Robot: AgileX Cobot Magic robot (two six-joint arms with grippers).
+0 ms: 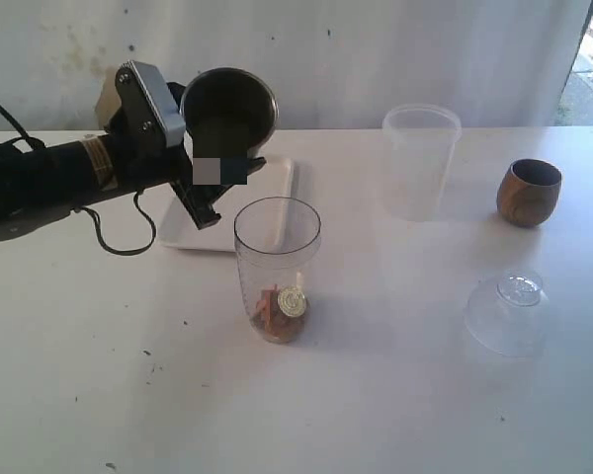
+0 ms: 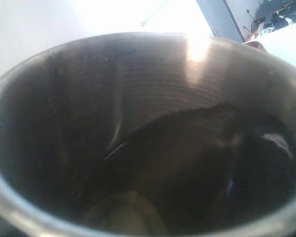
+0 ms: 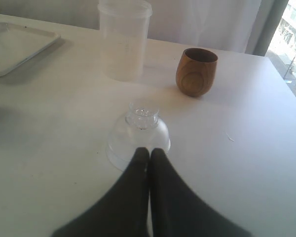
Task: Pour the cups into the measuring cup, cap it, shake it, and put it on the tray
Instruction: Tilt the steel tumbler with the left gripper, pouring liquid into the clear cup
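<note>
Measuring cup point(image 1: 277, 267) before tray point(image 1: 280, 180), wooden cup point(image 1: 529, 193) far right

My left tool point(image 1: 212, 188) and right tool point(image 3: 148, 152) are black. The steel tumbler point(image 1: 227, 111) is dull grey, the wooden cup point(image 1: 529, 192) brown with ringed grain, the tray point(image 1: 282, 180) and tabletop point(image 1: 376, 395) white, the measuring cup point(image 1: 277, 247) clear.

Left arm point(image 1: 49, 178): I see it come in from the left edge, upper left of the exterior view, lying roughly level.
Left pincer point(image 1: 222, 183): jaws spread wide, clamped on the steel tumbler point(image 1: 227, 111), which is tipped with its mouth toward the camera.
Right pincer point(image 3: 148, 154): black fingers point(image 3: 130, 192) pressed together, gripping nothing, low centre of its wrist view.
</note>
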